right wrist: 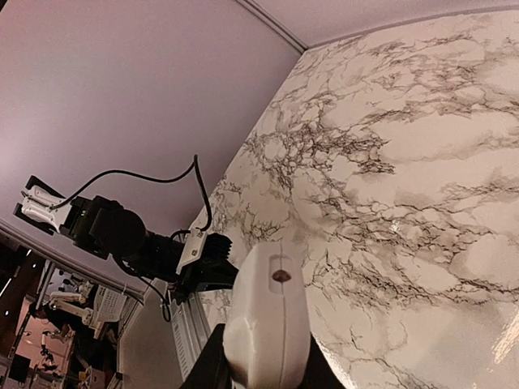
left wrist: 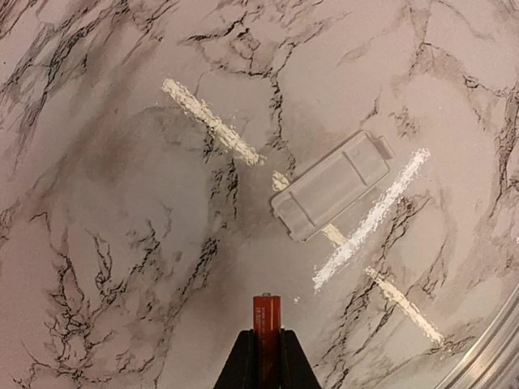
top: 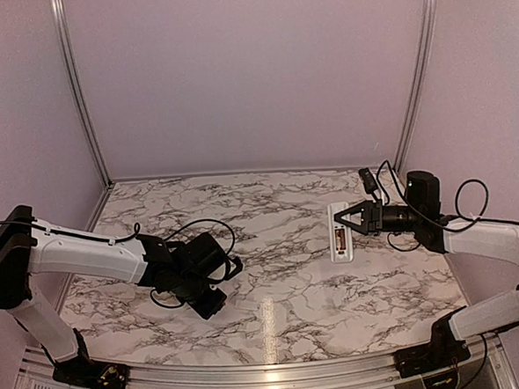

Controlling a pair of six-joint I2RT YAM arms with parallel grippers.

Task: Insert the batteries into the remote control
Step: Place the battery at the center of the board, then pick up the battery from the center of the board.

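Left gripper jaws clamped on battery, hovering just short of loose lid on bench; right gripper jaws clamped on remote control, well right of lid. We judge battery light, rigid, slick: hold mid-barrel

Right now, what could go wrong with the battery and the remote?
The slim orange battery sticks out of the left pincer, gripped only low down, so it might tilt or slip. The right pincer alone holds the white plastic remote, so a hard push could twist it.
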